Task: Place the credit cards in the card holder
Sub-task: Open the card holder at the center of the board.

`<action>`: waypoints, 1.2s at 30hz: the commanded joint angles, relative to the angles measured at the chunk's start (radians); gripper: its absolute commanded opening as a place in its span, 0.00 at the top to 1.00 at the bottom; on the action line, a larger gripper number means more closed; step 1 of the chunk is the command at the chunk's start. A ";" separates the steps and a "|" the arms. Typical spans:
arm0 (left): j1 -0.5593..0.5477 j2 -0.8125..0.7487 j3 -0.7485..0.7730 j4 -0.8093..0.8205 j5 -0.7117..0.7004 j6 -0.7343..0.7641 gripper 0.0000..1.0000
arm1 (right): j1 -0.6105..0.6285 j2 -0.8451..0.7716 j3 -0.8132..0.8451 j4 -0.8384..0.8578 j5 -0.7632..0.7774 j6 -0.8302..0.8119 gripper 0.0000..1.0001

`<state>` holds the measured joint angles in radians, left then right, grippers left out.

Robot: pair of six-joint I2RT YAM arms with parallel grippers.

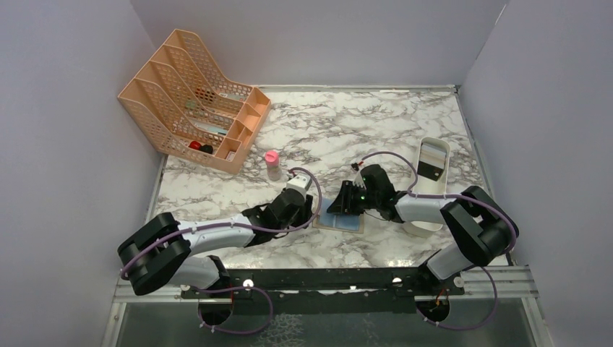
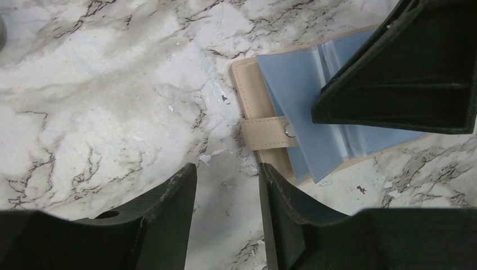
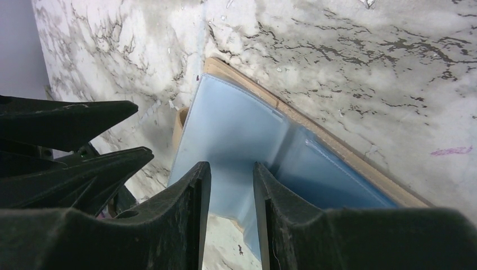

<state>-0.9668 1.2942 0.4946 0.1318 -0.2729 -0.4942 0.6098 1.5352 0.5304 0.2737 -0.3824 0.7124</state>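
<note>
high top view over table (image 1: 405, 130), wrist views close, both sharing card holder (image 2: 298, 112)

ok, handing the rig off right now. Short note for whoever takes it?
Left gripper: open, empty, beside the snap tab of the wallet.
Right gripper: open, holding no card, over the wallet's blue sleeves.
Wallet: lies open between the two arms.
Cards: in the white tray on the right.
Done: wallet is open.
Left: every card; none visibly in a sleeve.
</note>
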 commanded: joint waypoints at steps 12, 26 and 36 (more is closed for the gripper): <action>-0.042 0.155 0.101 0.012 -0.001 0.147 0.49 | 0.007 -0.003 -0.016 -0.034 -0.016 -0.037 0.60; -0.047 0.119 0.079 0.027 -0.182 0.031 0.49 | 0.007 0.027 -0.031 -0.021 -0.021 -0.056 0.60; -0.047 0.059 0.039 0.002 -0.206 -0.095 0.49 | 0.008 0.012 -0.014 -0.060 0.004 -0.064 0.61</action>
<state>-1.0103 1.4067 0.5652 0.1249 -0.4477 -0.5102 0.6094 1.5364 0.5232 0.2932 -0.4042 0.6785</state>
